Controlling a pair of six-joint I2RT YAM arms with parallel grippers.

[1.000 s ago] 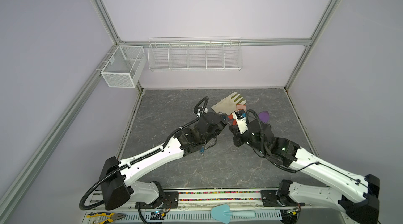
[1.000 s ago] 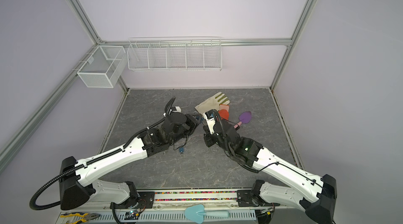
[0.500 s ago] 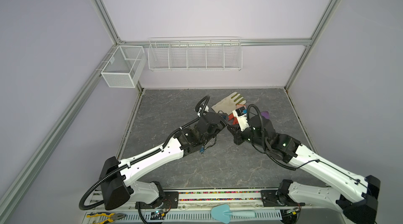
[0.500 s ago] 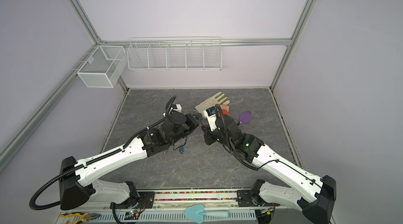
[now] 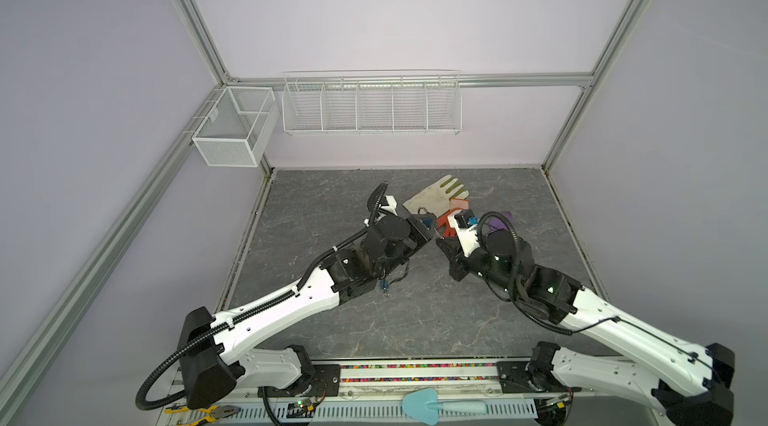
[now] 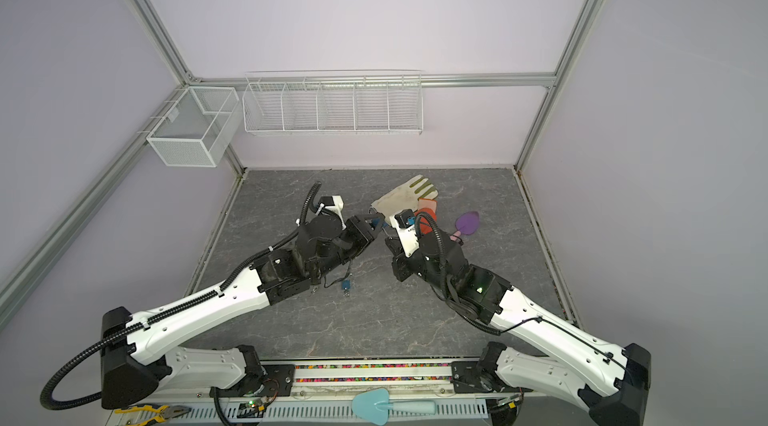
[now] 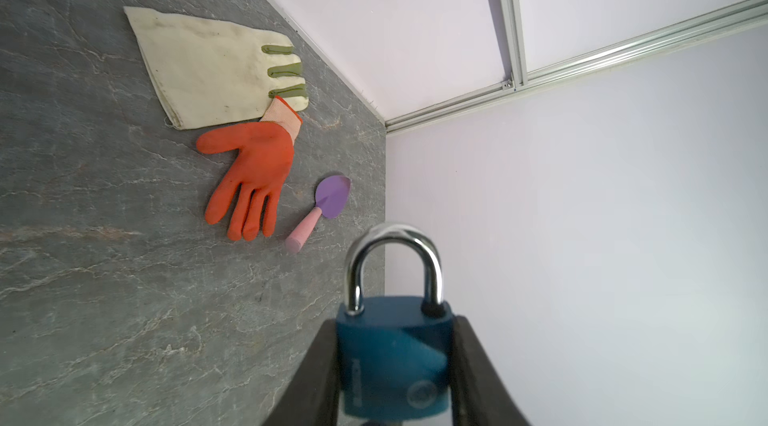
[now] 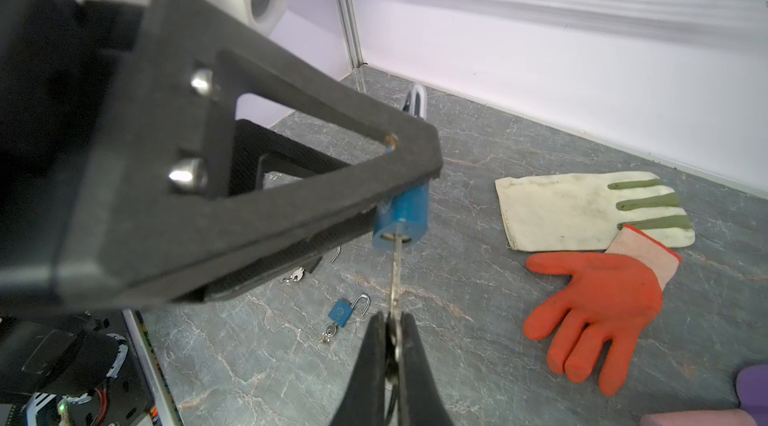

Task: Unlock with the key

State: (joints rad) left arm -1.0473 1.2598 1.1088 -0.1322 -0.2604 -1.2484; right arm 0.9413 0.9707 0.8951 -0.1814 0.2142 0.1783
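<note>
Your left gripper [image 7: 395,334] clamps the padlock [image 7: 390,361]; your right gripper [image 8: 392,326] pinches the key [image 8: 397,266]. Only the right wrist view shows its tip meeting the padlock just ahead.

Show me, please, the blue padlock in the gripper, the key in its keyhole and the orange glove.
held blue padlock [image 7: 392,357]: left wrist view, front face of its body.
key [image 8: 396,274]: right wrist view, middle of its blade.
orange glove [image 7: 257,162]: left wrist view, its palm.

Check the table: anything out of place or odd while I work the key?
One thing: a second small blue padlock lies loose on the table under the left arm, keys at its base. Otherwise fine: the key sits straight in the padlock that the left claw holds, right claw shut on the key.
</note>
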